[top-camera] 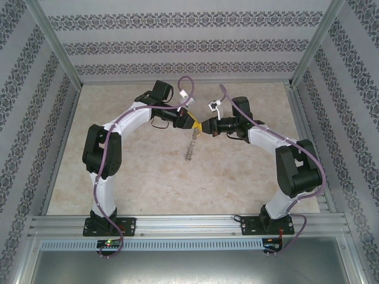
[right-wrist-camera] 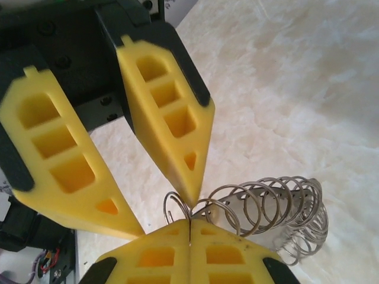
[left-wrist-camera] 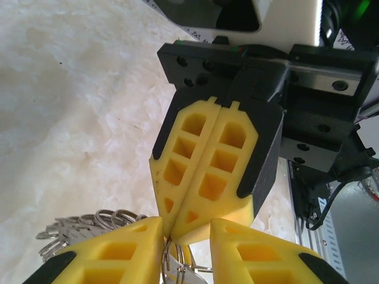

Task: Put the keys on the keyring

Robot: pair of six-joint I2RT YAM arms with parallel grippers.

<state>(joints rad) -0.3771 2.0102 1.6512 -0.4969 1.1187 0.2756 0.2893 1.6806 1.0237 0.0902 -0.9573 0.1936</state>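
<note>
Marbled beige tabletop (top-camera: 148, 177), patterned walls (top-camera: 177, 44); right claw (right-wrist-camera: 189, 225) pinches keyring (right-wrist-camera: 266, 207), left claw (left-wrist-camera: 186, 229) slightly parted.

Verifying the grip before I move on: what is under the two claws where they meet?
The keyring hangs below the left claw and right claw, its loops fanned over the table. The spot pinched between the right claw's shut fingers is covered.

Robotics lab enclosure, aluminium-profile frame (top-camera: 189, 223), patterned wall panels (top-camera: 177, 50), marbled tabletop (top-camera: 154, 183), left arm (top-camera: 102, 177) and right arm (top-camera: 278, 204) bolted on
</note>
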